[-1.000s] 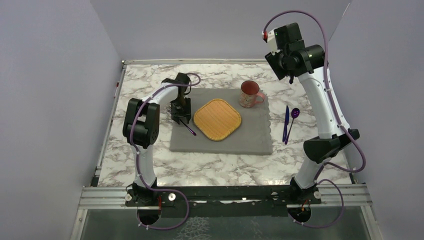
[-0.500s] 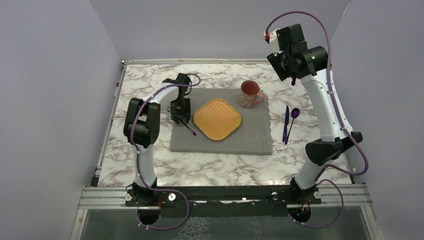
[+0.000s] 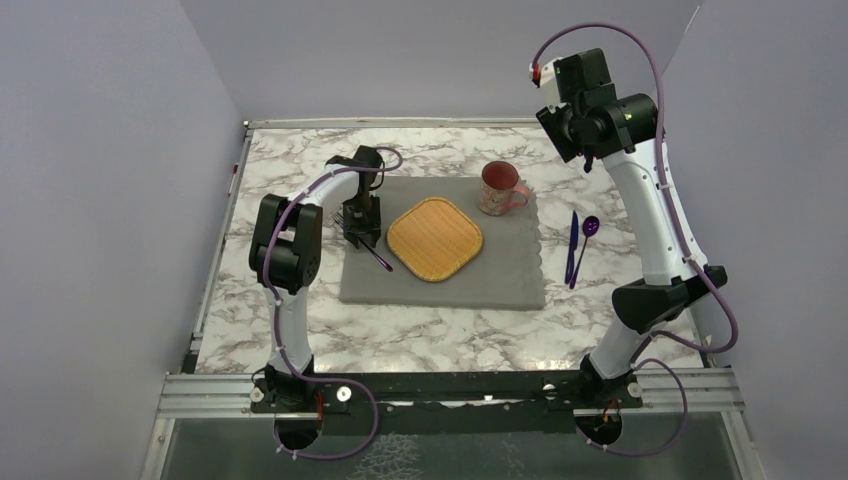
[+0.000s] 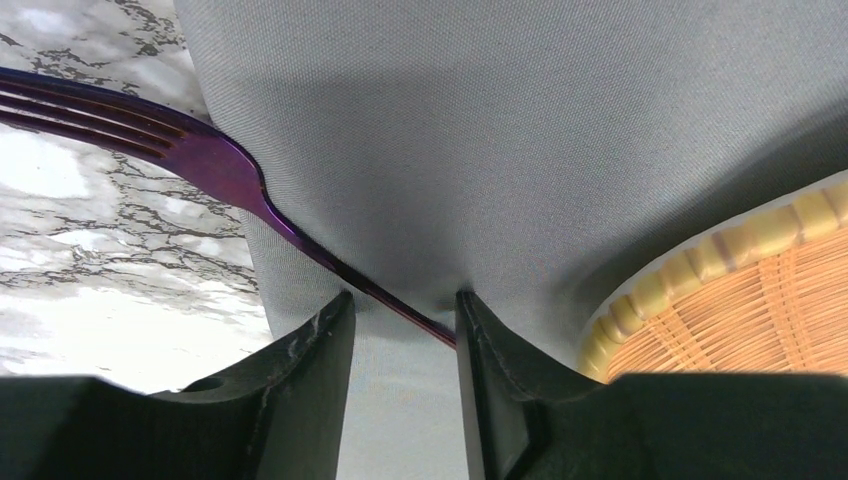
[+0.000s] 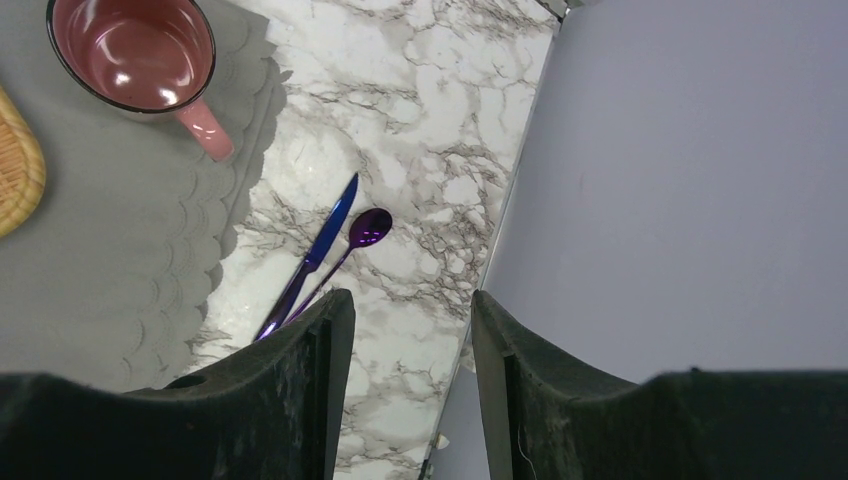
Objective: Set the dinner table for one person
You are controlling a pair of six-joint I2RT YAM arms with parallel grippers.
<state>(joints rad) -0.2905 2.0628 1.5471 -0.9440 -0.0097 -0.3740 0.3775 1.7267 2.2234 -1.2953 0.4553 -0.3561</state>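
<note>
top external: knife (image 3: 571, 247), spoon (image 3: 586, 236) on table (image 3: 440, 340) beside placemat (image 3: 450, 290)

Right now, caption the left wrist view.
Left gripper straddles purple fork at edge of grey placemat, woven plate alongside.

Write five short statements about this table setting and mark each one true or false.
1. The mug stands on the grey placemat. True.
2. The knife and spoon lie on the placemat. False: they lie on the bare dinner table, right of it.
3. The right hand holds the spoon. False: it is raised and empty.
4. The fork has its handle between the fingers of the left hand. True.
5. The woven plate lies on the placemat. True.
</note>
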